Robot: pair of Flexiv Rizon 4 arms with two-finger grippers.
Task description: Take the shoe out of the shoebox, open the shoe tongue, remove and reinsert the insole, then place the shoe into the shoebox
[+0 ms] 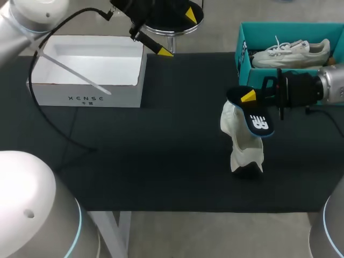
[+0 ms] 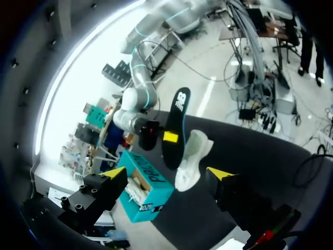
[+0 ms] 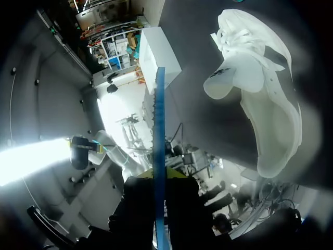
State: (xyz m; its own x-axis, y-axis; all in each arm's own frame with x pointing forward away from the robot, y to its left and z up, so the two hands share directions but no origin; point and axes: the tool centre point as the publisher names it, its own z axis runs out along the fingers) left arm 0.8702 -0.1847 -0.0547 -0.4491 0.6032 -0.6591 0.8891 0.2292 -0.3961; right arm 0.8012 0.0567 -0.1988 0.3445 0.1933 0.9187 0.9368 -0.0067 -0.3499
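Right gripper (image 1: 250,99) clenched on dark blue foam insole (image 1: 258,122), close over white fabric sneaker (image 1: 239,134) lying right, near side of teal cardboard shoebox (image 1: 240,54). Left gripper (image 1: 177,33) released, near the middle of the table's back edge. Reinsertion: lead with toe end and slide slowly, since unsupported sneaker may shift.

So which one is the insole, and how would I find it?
On the black table, find the teal shoebox at the right. Just in front of it, the right gripper pinches the insole, right beside a white shoe lying flat. It is the only flat, dark, foot-shaped piece, with a white mark; the shoe is pale and bulky.
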